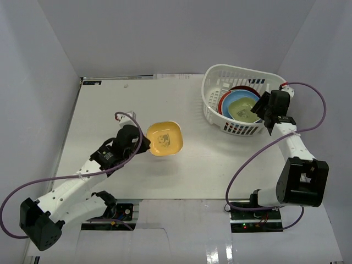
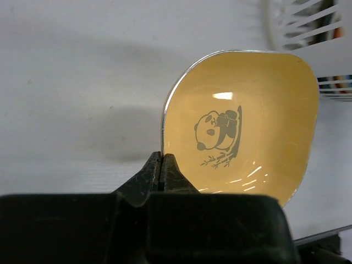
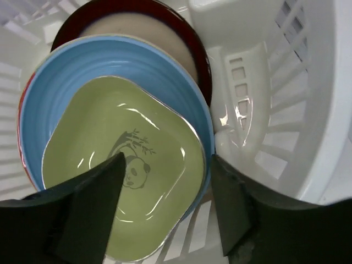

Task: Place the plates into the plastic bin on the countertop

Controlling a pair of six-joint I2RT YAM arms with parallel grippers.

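Left gripper pinches the rim of one yellow panda plate, held over the counter well left of the bin. Right gripper, spread, hangs over the bin, where one green panda plate lies on one light blue plate, atop one maroon-rimmed plate.

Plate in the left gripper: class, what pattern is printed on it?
A grey panda with bamboo on the yellow plate; left wrist view shows it best.

No writing, label or number is legible on anything.
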